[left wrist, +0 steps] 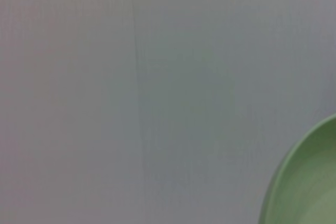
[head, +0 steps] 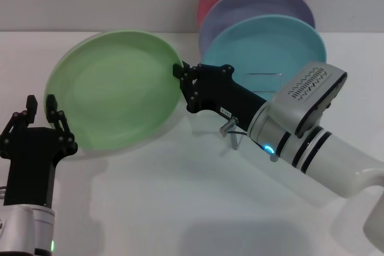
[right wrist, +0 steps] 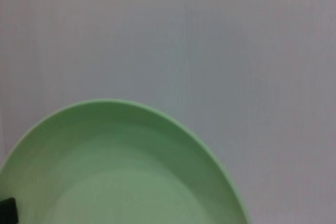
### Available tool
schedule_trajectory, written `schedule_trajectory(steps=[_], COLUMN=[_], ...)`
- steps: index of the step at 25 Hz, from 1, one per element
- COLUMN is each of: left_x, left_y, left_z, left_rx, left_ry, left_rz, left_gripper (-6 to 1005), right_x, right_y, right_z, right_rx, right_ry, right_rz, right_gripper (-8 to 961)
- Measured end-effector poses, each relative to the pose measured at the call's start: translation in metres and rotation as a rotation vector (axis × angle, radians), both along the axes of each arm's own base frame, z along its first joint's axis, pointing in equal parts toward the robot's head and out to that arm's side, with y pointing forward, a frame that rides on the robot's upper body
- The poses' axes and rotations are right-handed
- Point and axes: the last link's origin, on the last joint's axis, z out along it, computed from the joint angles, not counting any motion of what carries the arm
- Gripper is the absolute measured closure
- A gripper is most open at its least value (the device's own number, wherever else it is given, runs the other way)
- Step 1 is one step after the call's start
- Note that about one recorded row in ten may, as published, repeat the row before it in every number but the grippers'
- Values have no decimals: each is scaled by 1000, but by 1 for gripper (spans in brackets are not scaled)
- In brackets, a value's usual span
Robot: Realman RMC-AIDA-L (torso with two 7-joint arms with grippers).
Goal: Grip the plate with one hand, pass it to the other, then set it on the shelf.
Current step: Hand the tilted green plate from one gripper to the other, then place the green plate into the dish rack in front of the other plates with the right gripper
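The light green plate (head: 117,91) was held tilted off the table, its right rim pinched by the right gripper (head: 182,79). The left gripper (head: 41,114) was seen by the plate's lower-left rim, fingers spread. Handover was judged about to happen or just finished; which could not be told. Placement on the wire rack (head: 264,82), behind the right arm, was left.

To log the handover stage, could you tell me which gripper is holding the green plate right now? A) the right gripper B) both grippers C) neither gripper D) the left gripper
A: the right gripper is clamped on the green plate's rim, while the left gripper is by its left rim with fingers spread.
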Motion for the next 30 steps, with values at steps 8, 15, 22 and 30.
schedule_trajectory(steps=[8, 15, 22, 30], left_x=[3, 10, 5, -34], left_y=[-3, -15, -35, -23], left_z=[0, 5, 29, 51], left_rx=[-7, 9, 126, 139], left_ry=[-24, -80, -231, -337], left_rz=[-45, -141, -283, -340], left_gripper=[737, 684, 683, 684], right_x=[-1, -2, -5, -2], right_y=[2, 7, 10, -2], right_z=[0, 3, 11, 24], right_rx=[3, 20, 56, 111], right_ry=[2, 3, 34, 126], right_rz=[-3, -13, 9, 46], right_gripper=[933, 934, 935, 934])
